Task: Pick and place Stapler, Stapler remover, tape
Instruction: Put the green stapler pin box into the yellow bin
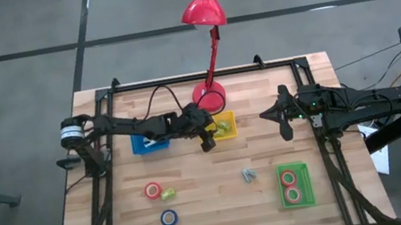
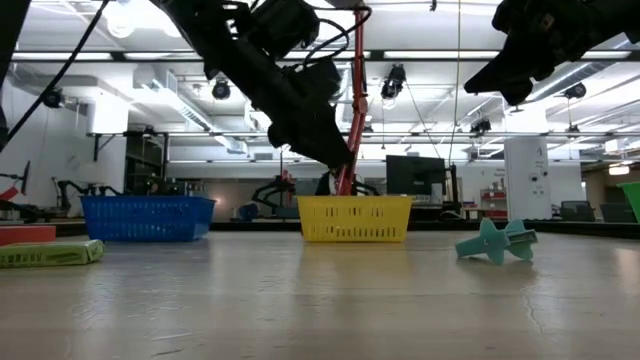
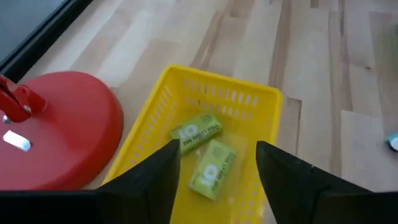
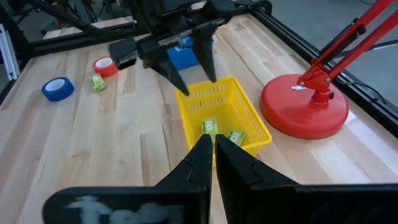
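My left gripper (image 1: pixel 206 140) hangs open over the near edge of the yellow bin (image 1: pixel 223 125), holding nothing. Between its fingers, the left wrist view shows two small green stapler boxes (image 3: pixel 205 149) lying in the bin. A third green box (image 1: pixel 168 193) lies beside a red tape roll (image 1: pixel 153 190), with the blue tape roll (image 1: pixel 169 218) nearer the near edge. Two red rolls (image 1: pixel 293 185) sit in the green bin (image 1: pixel 308 184). The teal staple remover (image 1: pixel 250 174) rests on the table. My right gripper (image 1: pixel 265 113) hovers shut, right of the yellow bin.
A red desk lamp stands with its base (image 1: pixel 208 95) just behind the yellow bin, its stem and shade reaching past the far edge. A blue bin (image 1: pixel 149 142) sits under the left arm. Bare wood lies between the staple remover and the loose tape rolls.
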Available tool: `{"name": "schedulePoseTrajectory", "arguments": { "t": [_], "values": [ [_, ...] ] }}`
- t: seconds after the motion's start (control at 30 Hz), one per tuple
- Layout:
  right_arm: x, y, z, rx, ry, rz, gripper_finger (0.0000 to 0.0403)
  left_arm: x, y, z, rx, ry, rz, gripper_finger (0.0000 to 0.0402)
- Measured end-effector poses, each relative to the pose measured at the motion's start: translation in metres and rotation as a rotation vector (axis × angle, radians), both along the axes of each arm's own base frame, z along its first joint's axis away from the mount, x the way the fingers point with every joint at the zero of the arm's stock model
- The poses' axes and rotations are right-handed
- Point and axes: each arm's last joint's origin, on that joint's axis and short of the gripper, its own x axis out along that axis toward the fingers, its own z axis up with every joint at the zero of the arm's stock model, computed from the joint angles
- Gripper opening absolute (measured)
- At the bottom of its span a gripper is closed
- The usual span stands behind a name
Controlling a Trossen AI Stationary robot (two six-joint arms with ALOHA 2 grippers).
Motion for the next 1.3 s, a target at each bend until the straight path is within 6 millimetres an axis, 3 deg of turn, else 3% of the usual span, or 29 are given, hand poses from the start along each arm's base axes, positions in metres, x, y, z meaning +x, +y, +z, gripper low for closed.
{"name": "schedulePoseTrajectory", "arguments": {
  "t": [0.13, 0.3, 0.57, 0.83, 1.13, 1.3],
  "values": [
    [0.0, 0.0, 0.0, 0.0, -0.001, 0.0, 0.0018, -0.009, -0.017, 0.01, -0.046, 0.028, -0.074, 0.0211],
    [0.0, 0.0, 0.0, 0.0, 0.0, 0.0, 0.0018, -0.035, -0.045, 0.026, -0.124, 0.137, -0.095, 0.0211],
    [0.0, 0.0, 0.0, 0.002, 0.0, 0.0, 0.0018, -0.078, -0.105, 0.036, -0.177, 0.329, -0.201, 0.0211],
    [0.0, 0.0, 0.0, 0.0, 0.001, 0.0, 0.0018, -0.105, -0.155, 0.014, -0.238, 0.459, -0.228, 0.0211],
    [0.0, 0.0, 0.0, 0.0, 0.0, 0.0, 0.0018, -0.129, -0.172, -0.012, -0.339, 0.557, -0.111, 0.0211],
    [0.0, 0.0, 0.0, 0.0, 0.0, 0.0, 0.0018, -0.135, -0.172, -0.021, -0.318, 0.581, -0.099, 0.0213]
  ]
}}
